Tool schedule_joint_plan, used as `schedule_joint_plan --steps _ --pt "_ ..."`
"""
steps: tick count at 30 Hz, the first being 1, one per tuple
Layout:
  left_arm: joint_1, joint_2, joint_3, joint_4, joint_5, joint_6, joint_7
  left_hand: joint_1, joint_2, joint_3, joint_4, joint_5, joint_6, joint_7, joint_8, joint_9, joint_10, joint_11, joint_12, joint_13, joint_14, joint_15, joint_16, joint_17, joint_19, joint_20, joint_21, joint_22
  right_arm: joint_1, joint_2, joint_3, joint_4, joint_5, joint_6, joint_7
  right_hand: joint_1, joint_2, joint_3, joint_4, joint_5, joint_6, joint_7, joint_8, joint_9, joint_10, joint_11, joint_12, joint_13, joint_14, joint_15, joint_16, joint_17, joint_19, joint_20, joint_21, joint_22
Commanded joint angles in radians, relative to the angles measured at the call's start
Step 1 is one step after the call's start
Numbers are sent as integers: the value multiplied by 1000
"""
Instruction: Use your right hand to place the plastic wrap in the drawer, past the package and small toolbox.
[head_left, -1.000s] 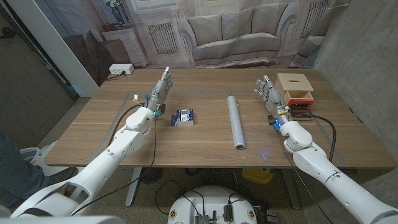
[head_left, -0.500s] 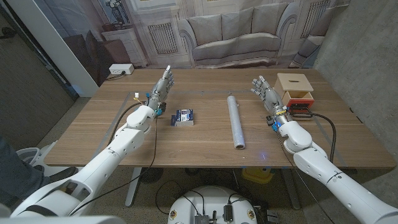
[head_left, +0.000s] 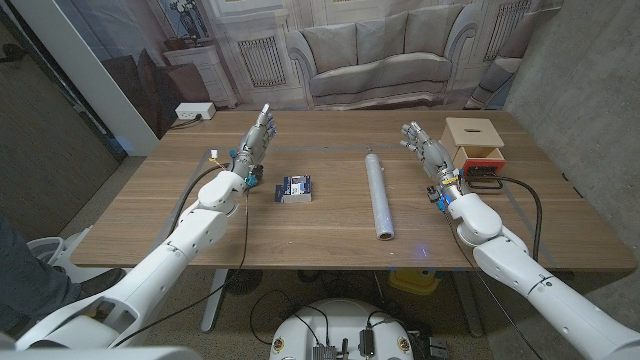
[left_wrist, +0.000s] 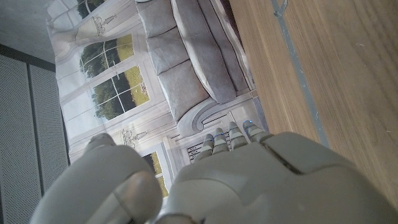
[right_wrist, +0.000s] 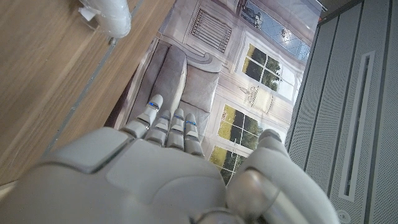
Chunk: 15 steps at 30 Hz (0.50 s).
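The plastic wrap (head_left: 379, 195) is a long grey roll lying lengthwise at the middle of the wooden table (head_left: 330, 235). A small blue and white package (head_left: 295, 188) lies to its left. My right hand (head_left: 424, 146) stands to the right of the roll's far end, fingers apart and raised, holding nothing. Its back also shows in the right wrist view (right_wrist: 143, 180). Just right of it stands a small wooden drawer box (head_left: 474, 138), with a dark toolbox (head_left: 484, 179) in front. My left hand (head_left: 258, 139) is upright and empty, left of the package; its back shows in the left wrist view (left_wrist: 249, 180).
A white socket box (head_left: 194, 111) sits at the table's far left corner. A small pale item (head_left: 217, 155) lies near my left hand. A black cable (head_left: 525, 205) runs along the table by my right forearm. Bare wood lies between the roll and the drawer box.
My right hand has shifted slightly left and away from me, towards the roll's far end. The left hand has risen slightly, and the objects have stayed put.
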<state>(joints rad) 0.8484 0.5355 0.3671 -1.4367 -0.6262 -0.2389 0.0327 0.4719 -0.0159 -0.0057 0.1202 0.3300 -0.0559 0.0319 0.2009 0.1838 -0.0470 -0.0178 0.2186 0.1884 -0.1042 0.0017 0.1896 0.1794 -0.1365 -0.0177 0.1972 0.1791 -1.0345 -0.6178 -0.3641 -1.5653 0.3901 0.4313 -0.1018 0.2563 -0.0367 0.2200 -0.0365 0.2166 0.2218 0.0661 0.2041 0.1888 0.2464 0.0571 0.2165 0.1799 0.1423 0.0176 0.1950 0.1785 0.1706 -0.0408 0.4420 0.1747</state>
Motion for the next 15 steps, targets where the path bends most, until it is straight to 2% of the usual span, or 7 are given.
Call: schedule_joint_plan --steps 1,9,15 --pt "8 22 -9 -14 -1 -5 -15 2 7 0 -4 7 1 -1 9 4 8 0 5 2 4 0 8 3 -2 9 6 2 -61 -26 9 -94 -116 -44 -110 8 4 5 -5 2 15 1 4 1 9 -1 9 4 18 -1 7 2 17 -11 -1 2" --pt "-7 11 -9 30 -10 -33 -49 3 8 -1 -4 7 1 -2 7 4 6 0 4 2 5 -1 7 3 -3 10 5 2 -141 -51 33 -224 -223 -146 -229 18 3 5 -11 2 25 1 5 1 23 3 12 5 30 -2 8 2 37 -9 -1 2" --pt "-26 3 -3 64 -14 -44 -77 4 9 -2 -5 7 2 -2 7 4 7 -2 3 2 4 0 6 3 -4 9 5 2 -172 -60 32 -304 -295 -239 -287 22 1 4 -15 1 29 4 6 1 29 5 14 5 40 -1 9 2 45 -8 -3 2"
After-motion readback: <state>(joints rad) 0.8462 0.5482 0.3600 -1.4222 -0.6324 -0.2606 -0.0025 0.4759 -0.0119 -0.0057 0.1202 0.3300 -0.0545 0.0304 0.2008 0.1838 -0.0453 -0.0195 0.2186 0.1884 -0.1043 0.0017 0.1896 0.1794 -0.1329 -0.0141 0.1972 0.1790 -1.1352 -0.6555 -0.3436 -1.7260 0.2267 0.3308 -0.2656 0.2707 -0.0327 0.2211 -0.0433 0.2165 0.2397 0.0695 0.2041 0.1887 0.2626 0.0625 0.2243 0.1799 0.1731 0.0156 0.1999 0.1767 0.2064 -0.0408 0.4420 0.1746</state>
